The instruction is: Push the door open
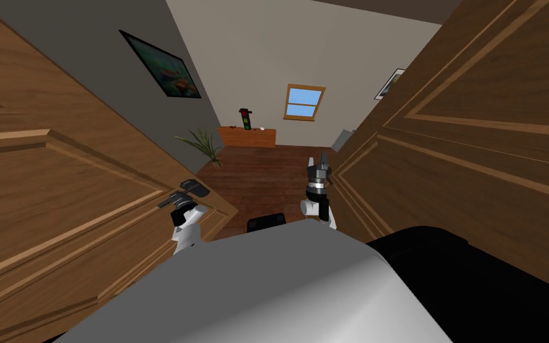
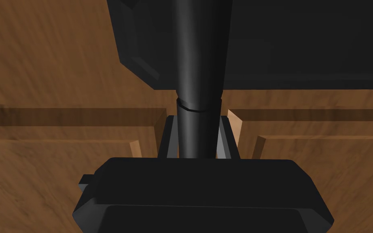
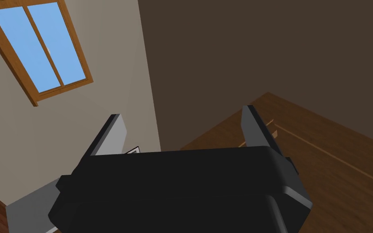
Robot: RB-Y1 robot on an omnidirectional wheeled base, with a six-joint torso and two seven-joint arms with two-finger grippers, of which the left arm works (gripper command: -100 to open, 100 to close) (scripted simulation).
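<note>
The big brown door stood on the robot's left, swung partly open, with its free edge pointing ahead into the room. Another brown wood panel stood on the right. The dark door handle sat near the door's free edge, its long bar lying along the door. The left gripper squeezed that bar, one finger on each side. The right gripper hung beside the right panel, fingers spread, holding nothing.

Dark wood floor runs to a low wooden cabinet — window above.
</note>
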